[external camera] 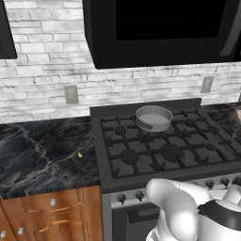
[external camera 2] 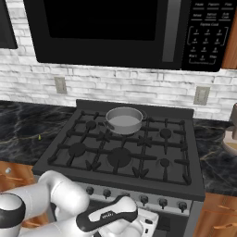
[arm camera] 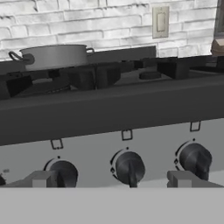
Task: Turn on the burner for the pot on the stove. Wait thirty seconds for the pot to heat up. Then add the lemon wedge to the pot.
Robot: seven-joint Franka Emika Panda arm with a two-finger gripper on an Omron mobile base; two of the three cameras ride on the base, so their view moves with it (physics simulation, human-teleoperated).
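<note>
Gripper: two-finger gripper (arm camera: 113, 179), jaws spread fully apart, holding nothing, facing the row of dark knobs (arm camera: 129, 167).
Pot: shallow round grey metal pot (external camera: 154, 117) on a rear burner of the wide black gas stove (external camera: 141, 176).
Lemon: tiny yellow-green lemon wedge (external camera: 80, 154) on dark marble counter (external camera: 42, 155), left of the stove.

Lemon wedge (external camera: 80, 154) on the dark counter (external camera: 42, 150) left of the stove (external camera: 160, 146): a yellow-green speck, shape too small to make out; fainter still in the right base view.

Burner under the pot (external camera: 154, 117): covered by the pot, flame cannot be told.

Stove's right grates cut by the left base view's edge.

Knob row (arm camera: 128, 167): arm hides the middle knobs in the left base view, the left-end knobs in the right base view. Markings beside knobs unreadable.

Pale object right of the stove (external camera 2: 230, 134), clipped by the frame edge, unidentifiable.
</note>
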